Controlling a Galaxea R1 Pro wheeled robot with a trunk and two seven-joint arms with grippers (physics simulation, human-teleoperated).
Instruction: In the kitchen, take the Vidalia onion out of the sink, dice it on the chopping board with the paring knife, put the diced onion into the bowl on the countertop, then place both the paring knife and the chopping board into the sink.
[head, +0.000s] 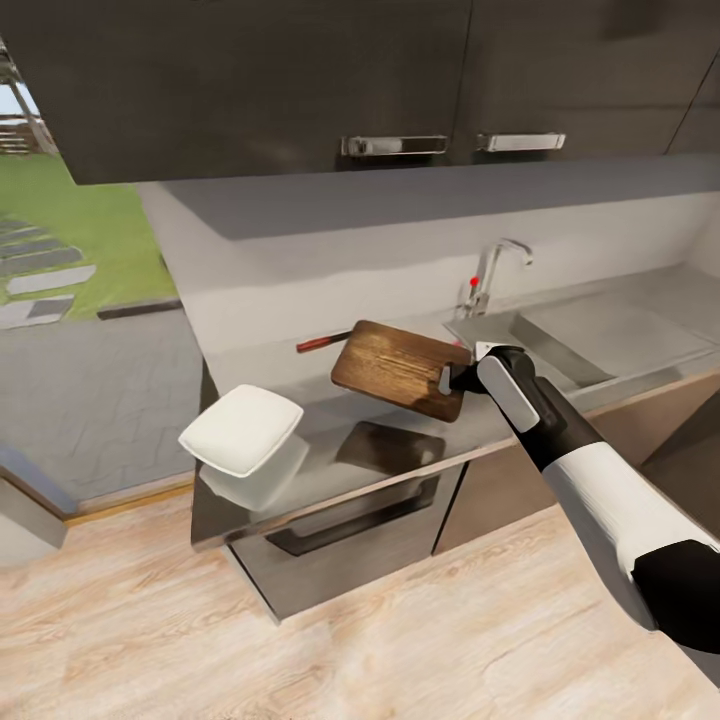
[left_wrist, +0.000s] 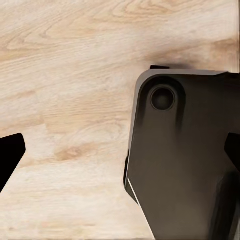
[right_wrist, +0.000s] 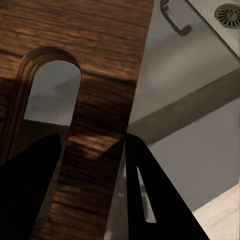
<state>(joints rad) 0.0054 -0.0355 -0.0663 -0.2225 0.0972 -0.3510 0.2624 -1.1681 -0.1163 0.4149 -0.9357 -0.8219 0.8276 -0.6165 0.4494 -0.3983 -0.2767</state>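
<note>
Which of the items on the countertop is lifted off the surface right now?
The chopping board: the right gripper holds its edge and it hangs tilted above its shadow. The bowl and paring knife lie on the countertop.

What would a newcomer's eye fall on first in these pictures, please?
The chopping board, held tilted above the countertop by the right end effector clamped on its edge beside the sink. Next, the white bowl near the counter's left end, and the paring knife behind the board.

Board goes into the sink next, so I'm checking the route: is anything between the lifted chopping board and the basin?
Nothing visible: the right gripper holds the chopping board above the countertop, beside the sink.
</note>
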